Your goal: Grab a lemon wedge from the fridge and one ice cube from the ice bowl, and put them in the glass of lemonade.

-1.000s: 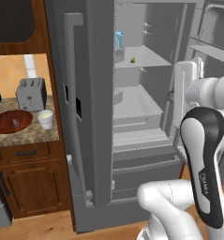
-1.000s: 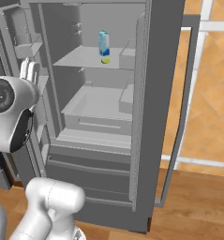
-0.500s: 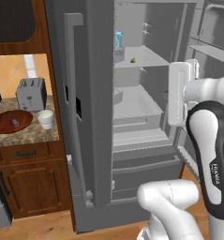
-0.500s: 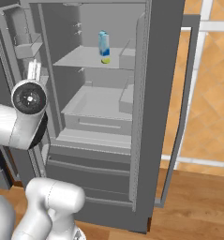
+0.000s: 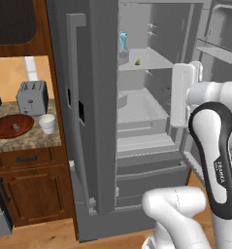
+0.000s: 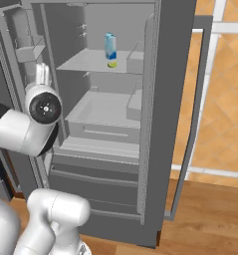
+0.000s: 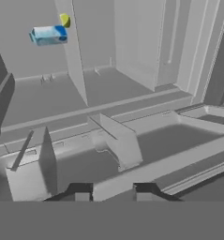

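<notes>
While the fridge (image 5: 103, 121) stands with its doors swung open, the lemon wedge (image 6: 112, 64) sits on an upper shelf, touching or just beside a light-blue carton (image 6: 110, 46). Out on the counter (image 5: 25, 140) to the left, the ice bowl (image 5: 11, 126) holds an ice cube (image 5: 16, 127), with the glass of lemonade (image 5: 47, 123) just beside the bowl and a grey toaster (image 5: 31, 97) behind. Raised at the fridge opening, the gripper (image 7: 109, 194) is well short of the wedge; its fingers (image 7: 82, 193) stand slightly apart, holding nothing.
</notes>
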### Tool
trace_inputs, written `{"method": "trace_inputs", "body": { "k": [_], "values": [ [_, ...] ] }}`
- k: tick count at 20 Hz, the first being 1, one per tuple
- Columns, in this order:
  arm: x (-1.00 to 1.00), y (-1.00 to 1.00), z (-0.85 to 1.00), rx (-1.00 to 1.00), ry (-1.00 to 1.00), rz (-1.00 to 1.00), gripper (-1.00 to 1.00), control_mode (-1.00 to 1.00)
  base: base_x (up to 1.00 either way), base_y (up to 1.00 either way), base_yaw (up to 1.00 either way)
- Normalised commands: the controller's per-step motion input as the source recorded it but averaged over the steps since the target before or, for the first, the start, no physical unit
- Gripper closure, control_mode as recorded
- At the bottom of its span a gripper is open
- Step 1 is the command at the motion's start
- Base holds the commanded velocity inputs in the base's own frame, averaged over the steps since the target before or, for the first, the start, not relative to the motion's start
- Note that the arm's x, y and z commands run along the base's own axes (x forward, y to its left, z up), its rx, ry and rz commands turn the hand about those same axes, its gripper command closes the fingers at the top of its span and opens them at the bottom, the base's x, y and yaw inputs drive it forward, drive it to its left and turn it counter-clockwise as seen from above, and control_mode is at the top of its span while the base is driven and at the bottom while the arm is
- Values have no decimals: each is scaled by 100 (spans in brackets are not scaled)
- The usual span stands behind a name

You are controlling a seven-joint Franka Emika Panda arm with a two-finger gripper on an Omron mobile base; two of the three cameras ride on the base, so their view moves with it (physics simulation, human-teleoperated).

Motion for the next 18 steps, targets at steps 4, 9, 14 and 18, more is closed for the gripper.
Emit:
{"method": "trace_inputs", "body": {
  "k": [4, 9, 14, 18],
  "values": [
    [40, 0, -3, 0, 0, 0, -100, -100, 0, 0, 0],
    [48, 12, -28, 0, 0, 0, -100, -100, 0, 0, 0],
    [49, 29, -36, -1, -1, 0, -100, -100, 0, 0, 0],
    [41, 11, 0, 6, -6, 0, -100, -100, 0, 0, 0]
  ]
}}
